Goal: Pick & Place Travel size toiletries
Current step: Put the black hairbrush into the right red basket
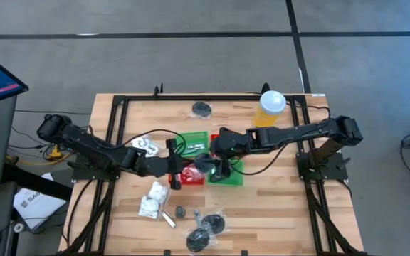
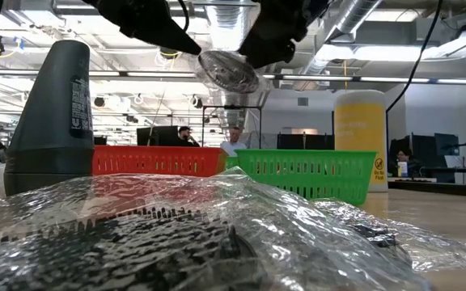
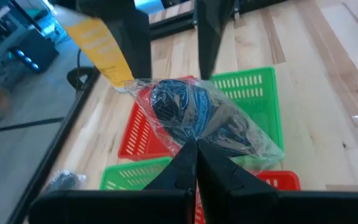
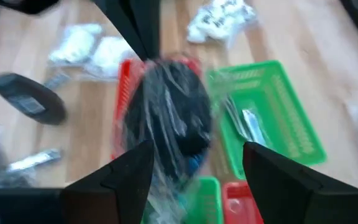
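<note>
High view: both dark arms meet over the cluster of square red and green mesh baskets (image 1: 194, 142) mid-table; left gripper (image 1: 199, 165) and right gripper (image 1: 218, 168) nearly touch there; tall yellow cup with white lid (image 1: 270, 108) stands beyond the baskets. Low view: dark grey round disc in clear plastic wrap (image 2: 227, 73) hangs above the baskets, between both grippers. Left wrist view: left fingers (image 3: 180, 163) pinched together on the disc's wrap, directly over the baskets. Right wrist view: right fingers (image 4: 129, 167) spread apart on either side of the disc, not clamping; a thin silvery tube (image 4: 251, 126) lies in a green basket.
</note>
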Action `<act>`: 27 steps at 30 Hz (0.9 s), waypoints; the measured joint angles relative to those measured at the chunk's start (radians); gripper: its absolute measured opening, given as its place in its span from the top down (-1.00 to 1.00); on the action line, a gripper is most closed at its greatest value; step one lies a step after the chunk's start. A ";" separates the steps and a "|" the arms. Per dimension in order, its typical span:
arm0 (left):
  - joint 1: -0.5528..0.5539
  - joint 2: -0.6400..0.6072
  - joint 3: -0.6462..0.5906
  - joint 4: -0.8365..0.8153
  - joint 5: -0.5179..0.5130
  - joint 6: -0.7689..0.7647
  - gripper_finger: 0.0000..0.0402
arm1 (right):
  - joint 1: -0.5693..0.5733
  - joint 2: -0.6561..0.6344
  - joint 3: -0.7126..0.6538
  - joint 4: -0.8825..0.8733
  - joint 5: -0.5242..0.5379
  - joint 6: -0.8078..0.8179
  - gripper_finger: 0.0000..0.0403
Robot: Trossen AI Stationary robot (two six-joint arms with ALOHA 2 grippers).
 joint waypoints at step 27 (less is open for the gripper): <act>0.010 0.000 0.000 0.023 -0.103 0.042 1.00 | -0.031 0.038 0.000 -0.009 -0.041 -0.060 0.92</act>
